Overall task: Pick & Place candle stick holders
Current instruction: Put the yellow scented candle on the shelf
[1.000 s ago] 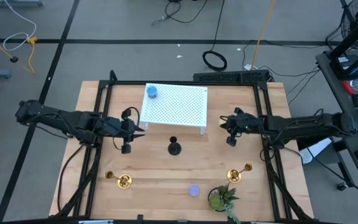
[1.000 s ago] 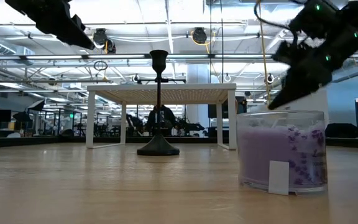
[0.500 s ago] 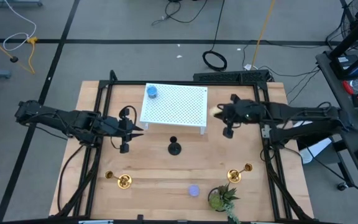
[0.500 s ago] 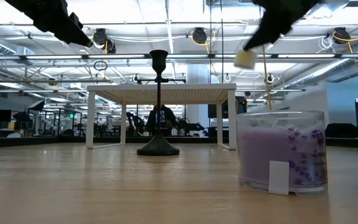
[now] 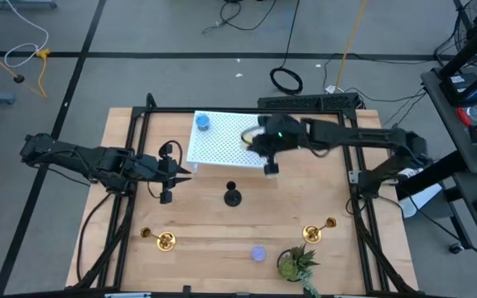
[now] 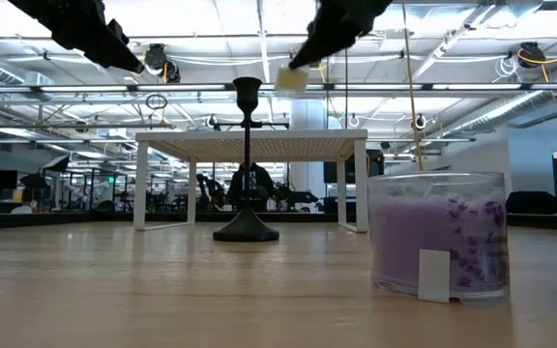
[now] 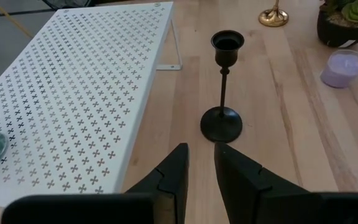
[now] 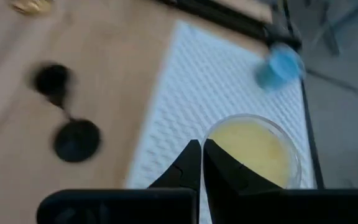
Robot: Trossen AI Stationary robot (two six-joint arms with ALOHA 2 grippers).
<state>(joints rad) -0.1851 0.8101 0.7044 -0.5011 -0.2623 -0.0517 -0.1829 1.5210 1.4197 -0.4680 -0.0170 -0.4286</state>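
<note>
I have the right gripper (image 5: 251,139) over the white perforated stand (image 5: 222,149), pinched on the rim of a yellow candle (image 8: 253,152). The left gripper (image 7: 199,163) hovers near the black holder (image 5: 233,197), fingers a narrow gap apart, holding nothing. The two brass holders (image 5: 162,240) (image 5: 315,232) lie near the table's front edge. I judge all three rigid, light and slick; the slim stem above the base looks the best grip

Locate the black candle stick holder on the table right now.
In the high view, the black candle stick holder stands upright mid-table, just in front of the white perforated shelf, between both arms.
</note>
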